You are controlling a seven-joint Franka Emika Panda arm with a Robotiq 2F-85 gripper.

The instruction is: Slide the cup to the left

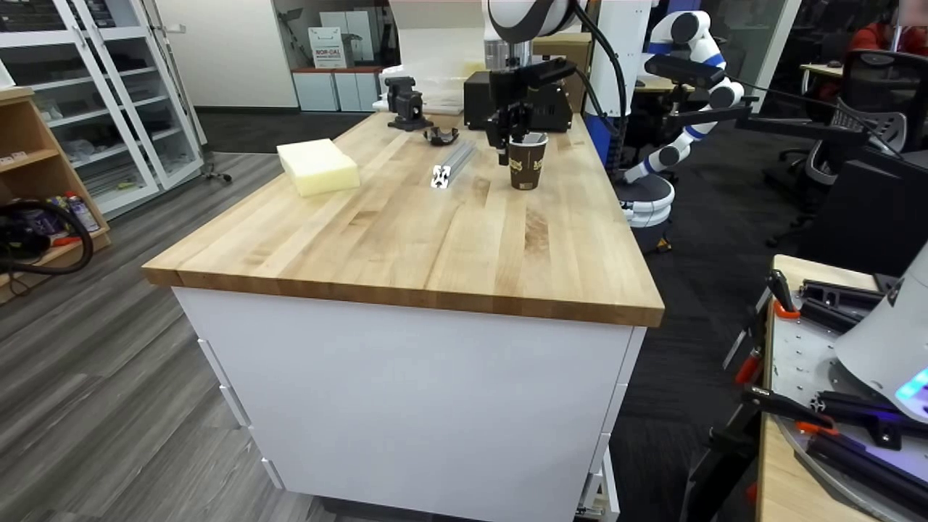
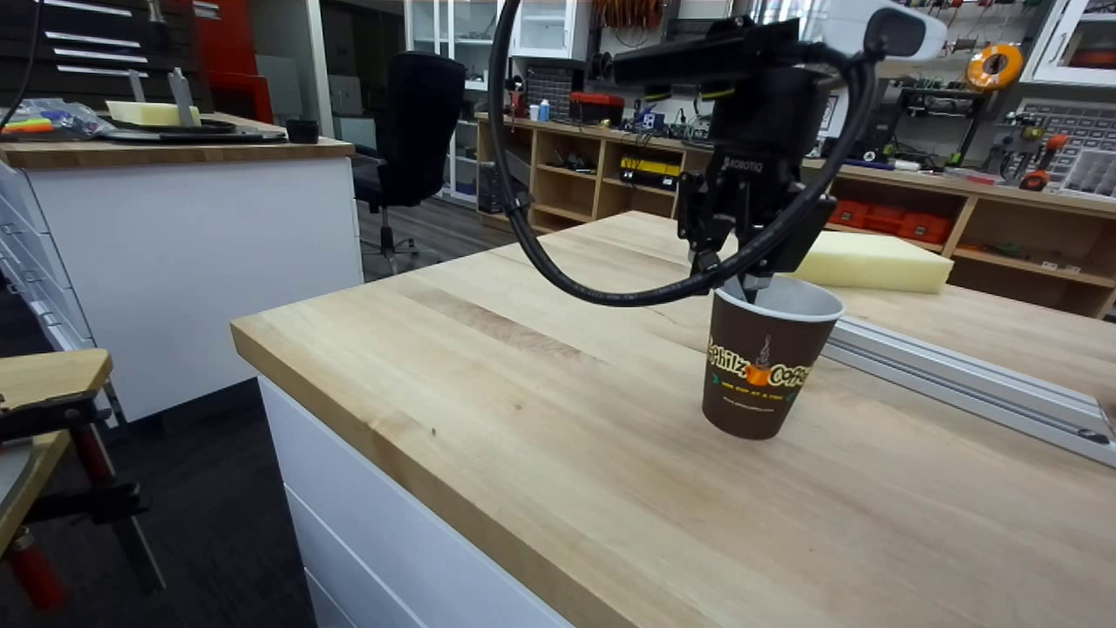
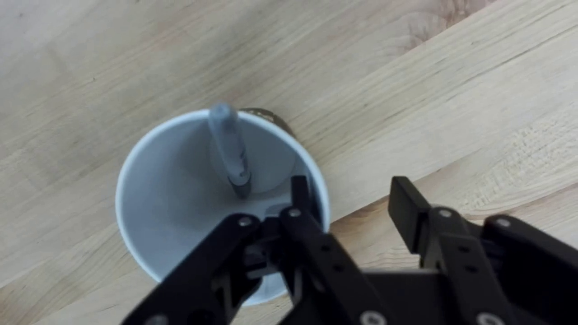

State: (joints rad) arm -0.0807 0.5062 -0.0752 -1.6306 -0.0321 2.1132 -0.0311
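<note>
The dark brown cup [image 1: 526, 165] with a white rim stands upright on the wooden table, and shows in both exterior views [image 2: 757, 379]. In the wrist view, I look down into its white inside [image 3: 167, 194], where a thin grey rod [image 3: 232, 151] stands. My gripper [image 3: 350, 194] is open and points down at the cup's rim. One finger is inside the cup and the other is outside, with the cup wall between them. A gap shows between the wall and the outer finger. In the exterior views, the gripper [image 1: 510, 141] is over the rim [image 2: 732, 277].
A silver aluminium bar [image 1: 453, 164] lies beside the cup, also seen in an exterior view [image 2: 968, 388]. A yellow foam block [image 1: 319, 167], a squat dark item [image 1: 441, 135] and a black vise-like object [image 1: 407, 105] are on the table. A dark box [image 1: 475, 101] stands behind the gripper.
</note>
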